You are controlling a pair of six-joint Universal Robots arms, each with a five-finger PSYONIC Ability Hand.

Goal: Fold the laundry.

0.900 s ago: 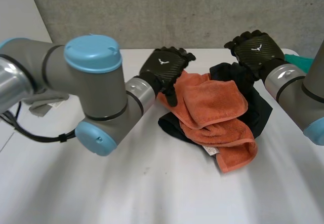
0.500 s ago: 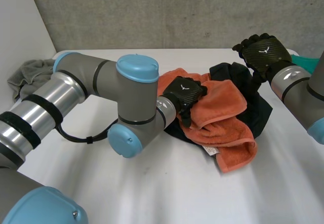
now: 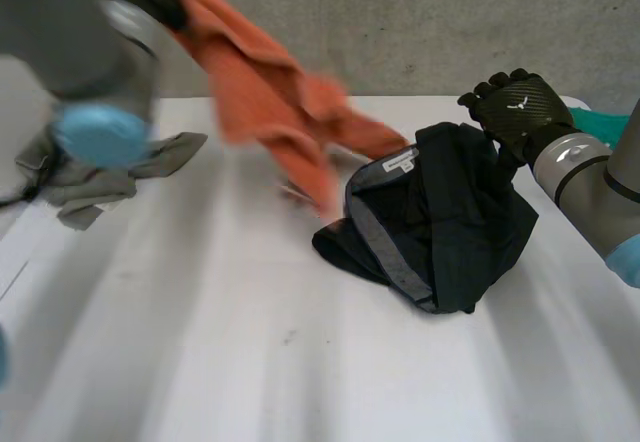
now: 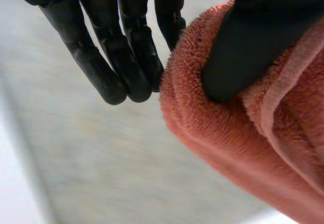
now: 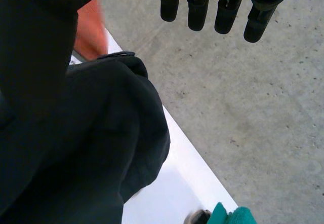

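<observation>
White table [image 3: 250,362], grey concrete wall [image 3: 420,22]; left hand [image 4: 121,46] fingers pinch orange towel [image 3: 270,92]; right hand [image 3: 515,107] fingers straight, beside black garment [image 3: 440,222].

Towel [image 3: 270,92] above table [image 3: 250,352], left of garment [image 3: 445,217]

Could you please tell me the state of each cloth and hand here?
left hand, shut on the orange towel, thumb pinching it against the fingers.
right hand, open, fingers straight, beside the black garment.
orange towel, hanging in the air, unfolded.
black garment, crumpled on the table, unfolded.
grey cloth, crumpled at the table's edge.
teal cloth, bunched beyond the right hand.
</observation>
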